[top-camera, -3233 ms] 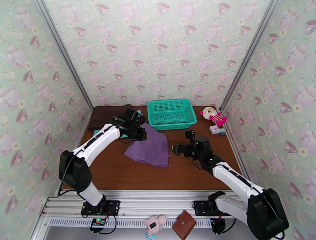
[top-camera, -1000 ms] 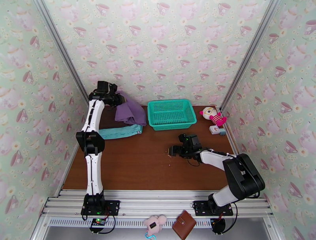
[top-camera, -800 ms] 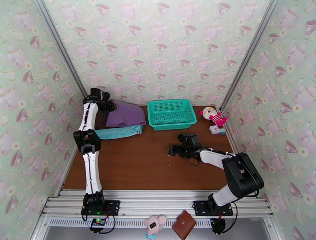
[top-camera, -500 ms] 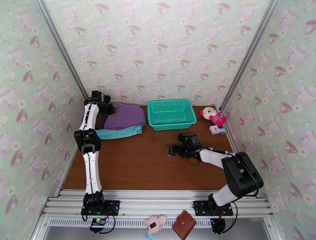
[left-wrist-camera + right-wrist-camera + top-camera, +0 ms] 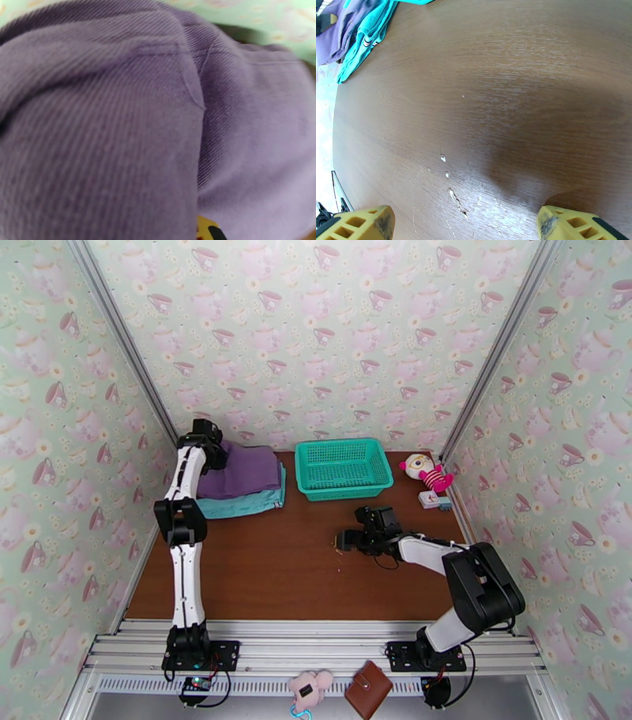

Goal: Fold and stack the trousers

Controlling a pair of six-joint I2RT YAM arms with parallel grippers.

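FAR LEFT CORNER: My left gripper (image 5: pixel 212 444) has swung the trousers (image 5: pixel 245 470) out of the air and laid them on the teal folded garment (image 5: pixel 241 504), at about 10 o'clock on the table (image 5: pixel 276 571). A second ago the purple bundle still hung from my fingers above that spot. Now it lies flat as a folded slab, its edges roughly square with the teal layer beneath, which shows along its 6 o'clock side. The stack sits just to the 9 o'clock side of the teal basket (image 5: pixel 344 494).

My left fingers remain pinched on the trousers' far-left edge. In the left wrist view, purple ribbed cloth (image 5: pixel 118 130) presses right up to the lens.

My right gripper (image 5: pixel 345 541) hangs low over bare wood a little to the 3 o'clock side of the table's centre, well apart from the stack. Its yellow fingers (image 5: pixel 363 225) are spread wide with nothing between them.

By my reading, the fold is made and the stacking is all but done. What is left is to let go of the cloth and draw the left arm back without dragging the top layer askew.
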